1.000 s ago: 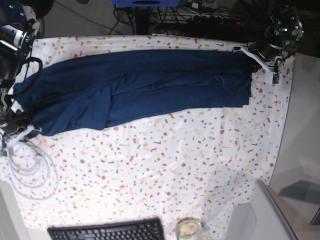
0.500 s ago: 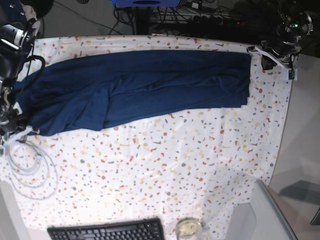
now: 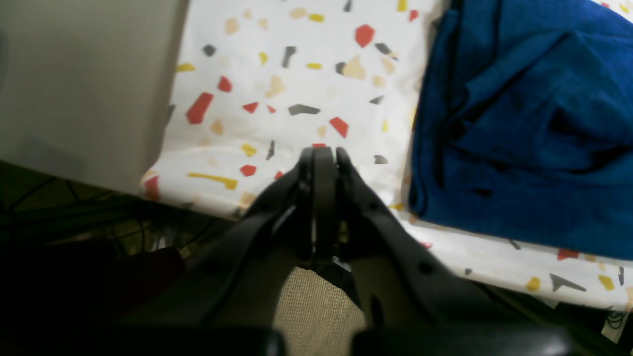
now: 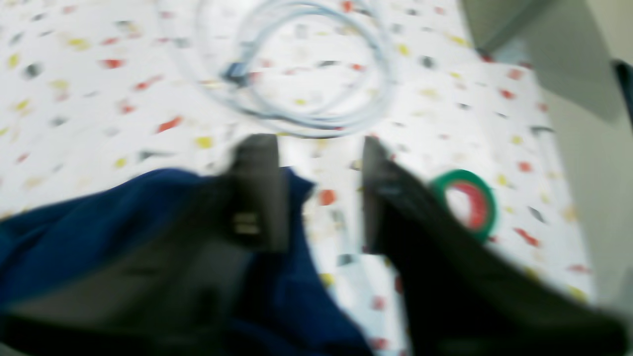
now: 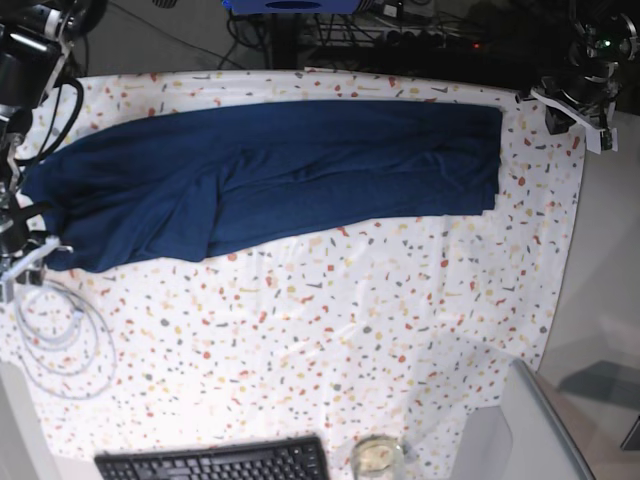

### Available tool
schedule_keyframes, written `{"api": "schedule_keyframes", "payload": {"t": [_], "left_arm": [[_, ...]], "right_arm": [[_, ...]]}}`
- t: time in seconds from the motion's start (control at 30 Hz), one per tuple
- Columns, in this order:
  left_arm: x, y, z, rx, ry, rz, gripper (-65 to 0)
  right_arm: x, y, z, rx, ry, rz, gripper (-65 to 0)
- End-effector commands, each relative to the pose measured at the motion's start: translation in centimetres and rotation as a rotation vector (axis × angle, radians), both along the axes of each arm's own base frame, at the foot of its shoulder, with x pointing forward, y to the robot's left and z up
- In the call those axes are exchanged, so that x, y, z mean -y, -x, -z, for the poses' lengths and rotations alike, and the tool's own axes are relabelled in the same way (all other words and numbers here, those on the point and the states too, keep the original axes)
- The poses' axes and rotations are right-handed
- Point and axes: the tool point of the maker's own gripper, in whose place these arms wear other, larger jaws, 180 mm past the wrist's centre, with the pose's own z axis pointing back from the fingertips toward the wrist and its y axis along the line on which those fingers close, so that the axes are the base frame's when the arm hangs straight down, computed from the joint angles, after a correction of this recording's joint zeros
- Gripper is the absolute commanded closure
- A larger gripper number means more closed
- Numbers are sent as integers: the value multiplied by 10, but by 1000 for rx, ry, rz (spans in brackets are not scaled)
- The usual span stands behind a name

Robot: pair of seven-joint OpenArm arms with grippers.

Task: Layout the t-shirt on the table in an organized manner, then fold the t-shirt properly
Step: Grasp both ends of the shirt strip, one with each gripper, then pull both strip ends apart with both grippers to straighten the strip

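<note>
Most of the table (image 5: 330,330) is bare speckled cloth, and the t-shirt (image 5: 270,180) lies stretched along its far side as one long navy band, rumpled down the middle with a crease running lengthwise. Compared with a second ago, the left gripper (image 5: 572,105) has pulled off the shirt's end and now sits over the cloth near the table's corner, not touching fabric, while the shirt's near-left end has shifted a bit and looks more tucked in. The right gripper (image 5: 22,250) has moved too, sitting by the shirt's other end at the table edge. From the left wrist cam you can see the left gripper (image 3: 324,153) with its jaws pressed together on nothing, over the cloth just beside the shirt's folded edge (image 3: 519,123). The right wrist cam is blurry, but the right gripper (image 4: 321,193) has its jaws apart, one finger (image 4: 259,193) over the shirt's tip (image 4: 123,217), nothing clamped. That view also shows a coiled white cable (image 4: 296,64) and a green roll of tape (image 4: 465,202), though the base view hides the tape. Base cam alone shows the keyboard (image 5: 215,462) and a small glass (image 5: 377,456).
</note>
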Motion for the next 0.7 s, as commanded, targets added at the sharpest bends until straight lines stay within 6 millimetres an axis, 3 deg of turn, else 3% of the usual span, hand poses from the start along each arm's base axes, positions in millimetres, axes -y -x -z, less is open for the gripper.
{"api": "schedule_keyframes", "payload": {"t": [0.0,0.07,0.13,0.2,0.33,0.47,0.57,0.67], "left_arm": [[-8,-4,-11,34,-24,-3,0],[-9,-3,-11,35,-26,-7,0],[-11,-3,-12,29,-35,-4,0],[-16,0,-12,19,-42,2,0],[-18,2,-14,13,-53,14,0],[-18,2,-14,12,-52,13,0],[-18,3,-14,11,-52,13,0],[-18,4,-14,8,-53,14,0]], "right_arm": [[-2,-8,-13,46,8,-26,-14],[-13,-3,-3,11,-1,-47,-2],[-22,7,11,-48,-14,-58,-29],[-26,17,21,-92,-28,-56,0],[-29,25,37,-132,-54,-49,-2],[-27,21,50,-167,-85,-30,-2],[-23,17,45,-155,-78,-25,-2],[-4,17,17,-76,-37,12,-3]]}}
